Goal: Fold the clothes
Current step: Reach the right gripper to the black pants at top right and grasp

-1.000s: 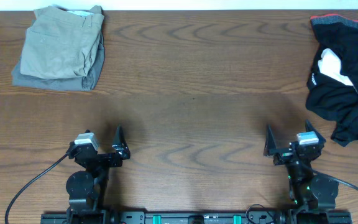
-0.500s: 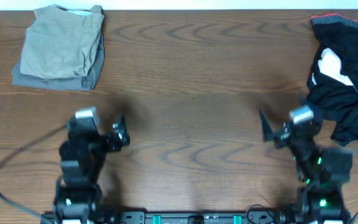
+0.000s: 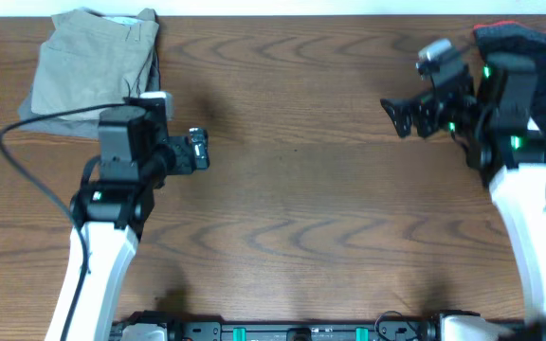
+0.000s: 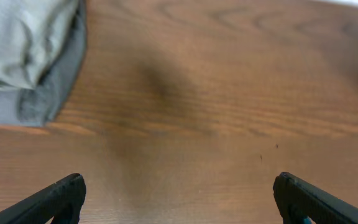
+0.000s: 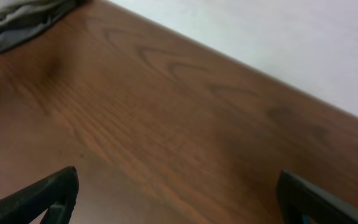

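Observation:
A folded stack of khaki and grey clothes (image 3: pixel 88 71) lies at the table's far left; its edge shows in the left wrist view (image 4: pixel 23 56) and the right wrist view (image 5: pixel 17 18). A crumpled black garment with a red trim and a white patch (image 3: pixel 538 57) lies at the far right, partly hidden by my right arm. My left gripper (image 3: pixel 197 152) is open and empty, right of the folded stack. My right gripper (image 3: pixel 398 116) is open and empty, left of the black garment. Both hover above bare wood (image 4: pixel 179 205) (image 5: pixel 179 205).
The brown wooden table (image 3: pixel 292 189) spans the view. Its far edge meets a white surface (image 5: pixel 278 43) at the back. A black cable (image 3: pixel 27 133) loops from my left arm.
Both arms have risen from near the front edge and reached toward the back of the table. The left gripper moved toward the folded stack, the right toward the back of the table.

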Action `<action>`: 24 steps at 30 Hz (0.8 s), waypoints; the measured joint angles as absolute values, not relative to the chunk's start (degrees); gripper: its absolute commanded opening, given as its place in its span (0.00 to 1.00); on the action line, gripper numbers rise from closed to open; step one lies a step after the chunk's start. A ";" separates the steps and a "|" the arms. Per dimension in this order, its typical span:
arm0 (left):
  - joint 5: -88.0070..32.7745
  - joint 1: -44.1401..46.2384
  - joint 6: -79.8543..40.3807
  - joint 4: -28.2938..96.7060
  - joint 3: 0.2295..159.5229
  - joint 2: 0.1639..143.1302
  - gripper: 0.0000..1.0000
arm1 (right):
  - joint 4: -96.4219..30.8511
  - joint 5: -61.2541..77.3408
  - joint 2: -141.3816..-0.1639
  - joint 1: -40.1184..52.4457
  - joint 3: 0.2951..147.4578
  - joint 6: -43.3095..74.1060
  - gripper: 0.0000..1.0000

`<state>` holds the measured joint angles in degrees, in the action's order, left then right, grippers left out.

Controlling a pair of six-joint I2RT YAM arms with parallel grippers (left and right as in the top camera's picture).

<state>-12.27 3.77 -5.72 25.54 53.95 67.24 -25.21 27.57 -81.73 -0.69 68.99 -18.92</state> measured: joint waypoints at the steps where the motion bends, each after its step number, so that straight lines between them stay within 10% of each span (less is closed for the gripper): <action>1: -12.43 3.88 -5.69 25.54 54.13 68.29 0.98 | -25.78 28.73 -84.05 -0.69 71.09 -18.92 0.99; 14: -13.80 3.92 -6.11 21.87 54.17 83.09 0.98 | -22.76 35.66 -91.29 -0.73 74.46 -18.20 0.99; 24: -14.68 3.92 -7.46 17.91 54.17 87.59 0.98 | -22.39 8.67 -93.23 -5.52 85.12 -10.92 0.99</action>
<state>-14.68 3.92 -7.46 17.91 54.17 87.59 -22.39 8.67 -93.23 -5.52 85.12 -10.92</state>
